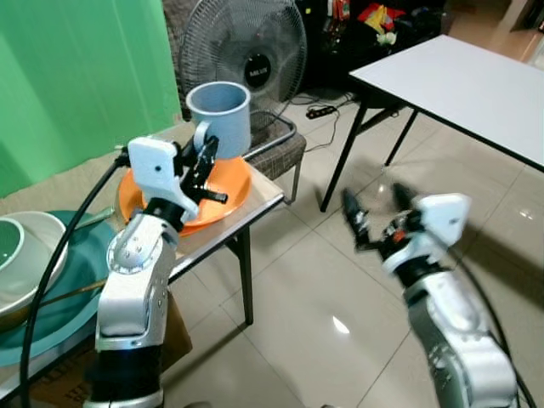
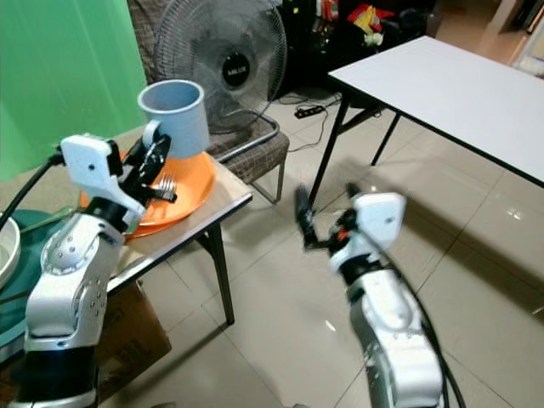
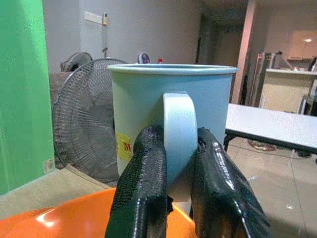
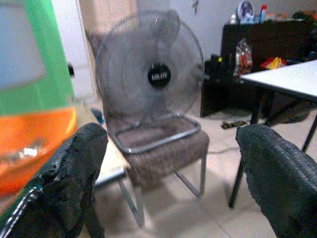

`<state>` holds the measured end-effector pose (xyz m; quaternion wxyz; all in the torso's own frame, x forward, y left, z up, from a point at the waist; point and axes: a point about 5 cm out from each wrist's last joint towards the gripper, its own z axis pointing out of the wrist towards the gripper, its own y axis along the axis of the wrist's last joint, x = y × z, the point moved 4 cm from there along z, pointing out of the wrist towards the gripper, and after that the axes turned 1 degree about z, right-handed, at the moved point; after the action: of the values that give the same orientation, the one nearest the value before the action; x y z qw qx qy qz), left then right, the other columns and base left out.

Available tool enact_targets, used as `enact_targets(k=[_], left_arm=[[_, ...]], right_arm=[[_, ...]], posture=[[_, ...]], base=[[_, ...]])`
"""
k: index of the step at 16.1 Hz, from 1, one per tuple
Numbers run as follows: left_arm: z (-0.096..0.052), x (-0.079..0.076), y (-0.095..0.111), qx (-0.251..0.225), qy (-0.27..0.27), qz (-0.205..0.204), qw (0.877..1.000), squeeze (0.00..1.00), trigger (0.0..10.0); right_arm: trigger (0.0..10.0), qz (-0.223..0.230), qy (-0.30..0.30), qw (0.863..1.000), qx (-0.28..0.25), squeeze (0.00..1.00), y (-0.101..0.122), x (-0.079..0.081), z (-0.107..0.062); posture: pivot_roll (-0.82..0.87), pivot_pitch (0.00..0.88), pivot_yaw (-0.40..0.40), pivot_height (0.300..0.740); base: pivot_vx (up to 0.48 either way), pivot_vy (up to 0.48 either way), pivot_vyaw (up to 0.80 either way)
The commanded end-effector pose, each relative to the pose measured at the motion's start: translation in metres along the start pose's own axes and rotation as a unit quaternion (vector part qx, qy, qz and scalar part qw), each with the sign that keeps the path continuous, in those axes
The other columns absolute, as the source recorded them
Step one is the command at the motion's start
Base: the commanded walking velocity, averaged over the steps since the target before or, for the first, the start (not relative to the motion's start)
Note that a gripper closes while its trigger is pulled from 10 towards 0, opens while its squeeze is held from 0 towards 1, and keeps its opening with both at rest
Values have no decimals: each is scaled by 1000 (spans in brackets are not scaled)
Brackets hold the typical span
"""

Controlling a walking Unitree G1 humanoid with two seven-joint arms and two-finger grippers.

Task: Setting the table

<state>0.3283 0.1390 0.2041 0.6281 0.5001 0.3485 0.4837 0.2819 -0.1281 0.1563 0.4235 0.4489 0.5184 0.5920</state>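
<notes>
One blue mug (image 1: pixel 219 116) above one orange plate (image 1: pixel 228 197); left gripper (image 3: pixel 179 163) fingers pinching handle; right gripper (image 1: pixel 374 210) fingers wide.

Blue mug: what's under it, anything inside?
The blue mug is held above the orange plate, with a fork beside it. The left gripper is closed on the mug handle. Its inside looks empty.

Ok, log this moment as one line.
left gripper: shut on mug handle | mug: above orange plate | right gripper: open, idle
</notes>
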Motion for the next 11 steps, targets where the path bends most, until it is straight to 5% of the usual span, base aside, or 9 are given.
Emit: enact_targets(k=[1,3,7,11], left_arm=[[-2,-8,0,4,-17,7,1000,0,10000],[-17,-6,-22,50,-20,45,998,0,10000],[-19,1,-35,90,-19,61,994,0,10000],[-5,-6,-20,66,-23,69,995,0,10000]], right_arm=[[10000,-14,-4,1000,9,0,-2,0,0],[10000,-22,-8,1000,5,0,1,0,-4],[10000,-33,-39,999,-9,0,9,-12,-11],[10000,-19,-99,994,-28,0,16,-37,-16]], posture=[[-10,0,-37,740],[-23,3,-28,740],[-49,0,0,740],[-43,0,26,740]], base=[[0,0,0],[0,0,-391],[0,0,-800],[0,0,-800]])
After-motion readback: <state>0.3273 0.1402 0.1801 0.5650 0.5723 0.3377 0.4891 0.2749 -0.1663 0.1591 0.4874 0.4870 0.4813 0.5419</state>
